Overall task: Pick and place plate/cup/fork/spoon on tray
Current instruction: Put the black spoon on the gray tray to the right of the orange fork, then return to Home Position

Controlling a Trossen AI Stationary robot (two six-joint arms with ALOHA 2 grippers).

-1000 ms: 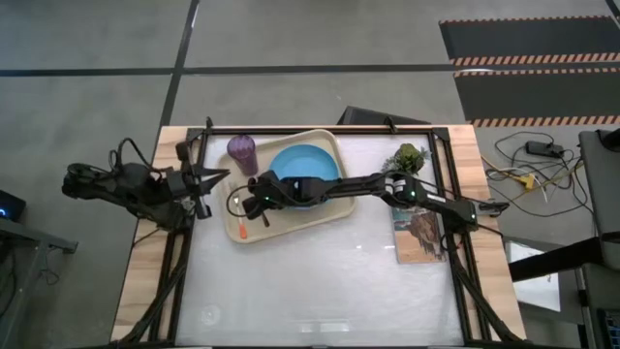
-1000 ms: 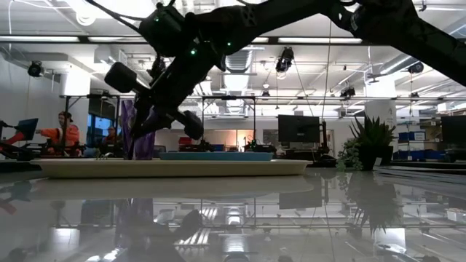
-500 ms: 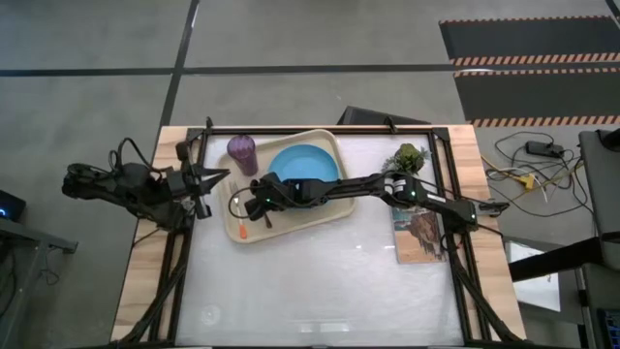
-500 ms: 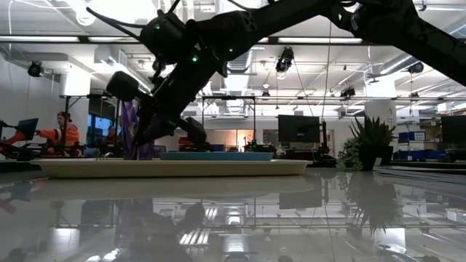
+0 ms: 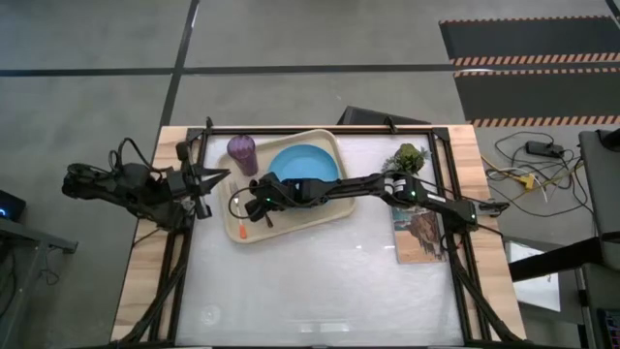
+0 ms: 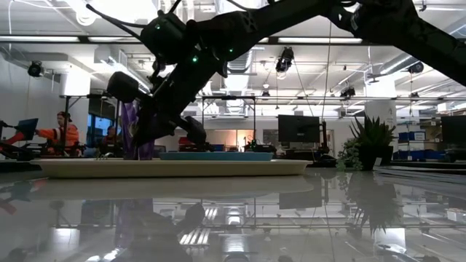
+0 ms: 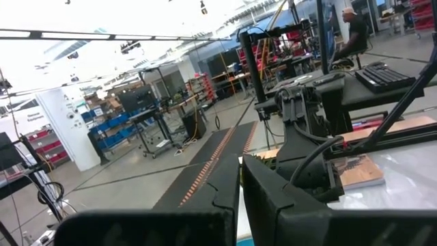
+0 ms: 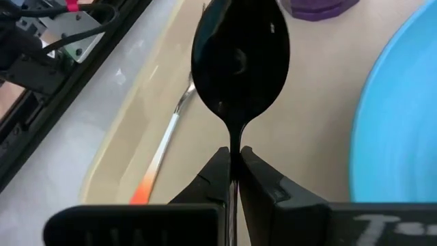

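The small black spoon [image 8: 241,61] looks like glossy plastic, its oval bowl catching highlights. The cream plastic tray [image 8: 130,137] is smooth with a soft sheen. The fork [image 8: 164,147] has a silver metal neck and a white handle with an orange end. The white desk [image 6: 306,218] top is mirror-glossy, edged in pale wood [image 5: 145,252].

I see the table [image 5: 320,281], a glossy white top in a wooden frame. The tray [image 5: 334,211] sits toward its far-left corner. A small potted plant [image 5: 408,156] stands near the far-right corner, with what looks like a picture book [image 5: 418,236] by the right edge.
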